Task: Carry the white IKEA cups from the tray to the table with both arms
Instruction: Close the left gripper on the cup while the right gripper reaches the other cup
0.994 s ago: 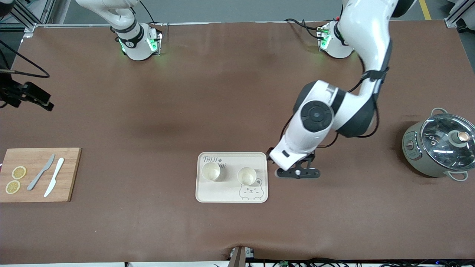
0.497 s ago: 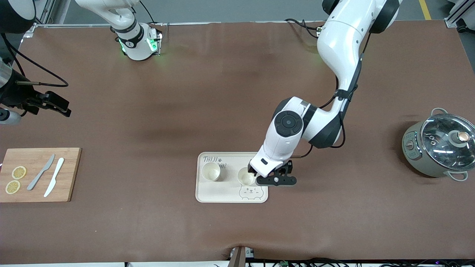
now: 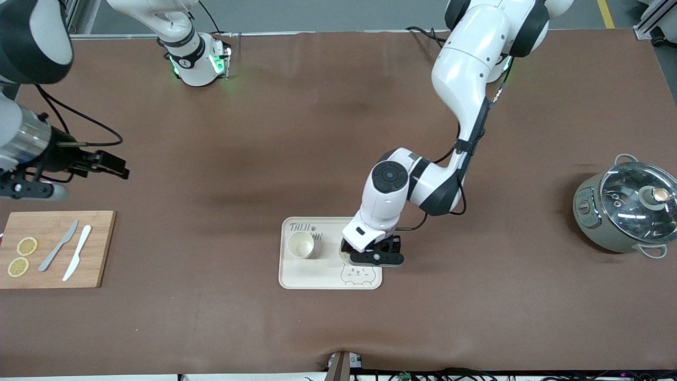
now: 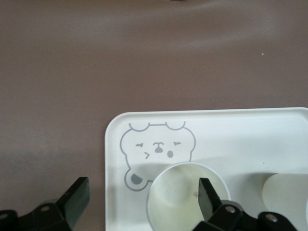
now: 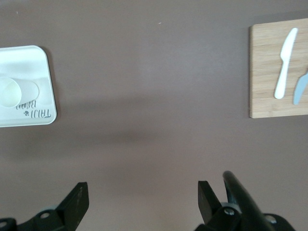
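Two white cups sit on the bear-printed tray (image 3: 296, 278), mid-table nr the front camera's edge. One cup (image 3: 300, 245) stands clear toward the right arm's end; the other cup (image 4: 183, 197) is by the bear print, mostly hidden under the left gripper (image 3: 373, 257) in front view. Left arm reaches down from its base, wrist bent over the tray's edge at the left arm's end. Left wrist view shows what front view can't: jaws wide, one finger (image 4: 208, 195) over the cup's mouth, the other off the tray, over bare mat. Right gripper (image 3: 108, 165) hangs over open mat w/ jaws wide, nothing held, above the cutting board (image 3: 100, 248). Pot (image 3: 624, 209) sits well apart.
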Controlling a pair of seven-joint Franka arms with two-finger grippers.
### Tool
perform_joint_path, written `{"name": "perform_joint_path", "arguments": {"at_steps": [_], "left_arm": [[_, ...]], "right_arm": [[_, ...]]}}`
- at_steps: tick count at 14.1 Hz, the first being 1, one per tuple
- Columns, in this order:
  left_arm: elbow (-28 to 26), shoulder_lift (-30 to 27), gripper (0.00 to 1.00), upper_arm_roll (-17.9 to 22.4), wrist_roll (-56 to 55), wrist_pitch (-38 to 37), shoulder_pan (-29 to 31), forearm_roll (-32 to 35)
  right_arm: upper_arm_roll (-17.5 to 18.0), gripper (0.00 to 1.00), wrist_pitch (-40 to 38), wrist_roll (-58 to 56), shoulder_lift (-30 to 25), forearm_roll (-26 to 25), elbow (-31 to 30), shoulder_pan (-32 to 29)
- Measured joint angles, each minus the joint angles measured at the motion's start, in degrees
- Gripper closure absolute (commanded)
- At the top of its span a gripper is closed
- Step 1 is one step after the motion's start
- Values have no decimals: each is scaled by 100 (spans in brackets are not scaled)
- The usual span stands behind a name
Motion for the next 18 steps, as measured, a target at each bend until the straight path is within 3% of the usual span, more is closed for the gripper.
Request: {"name": "perform_joint_path", "arguments": {"at_steps": [6, 15, 16, 17, 18], "left_arm": [[6, 159, 0, 9, 0, 108, -32, 0], [-171, 311, 0, 11, 0, 180, -100, 3], [-181, 354, 77, 11, -2, 216, -121, 3], [-180, 371, 100, 10, -99, 243, -132, -7], [-169, 362, 100, 10, -329, 269, -138, -7]], "right_arm": [[7, 0, 534, 166, 549, 136, -6, 484], [15, 0, 1932, 1084, 1523, 362, 14, 1412], [15, 0, 2059, 1189, 1632, 362, 41, 1501], [14, 0, 2184, 1285, 1743, 362, 71, 1584], [15, 0, 2298, 1379, 1864, 362, 112, 1654]]}}
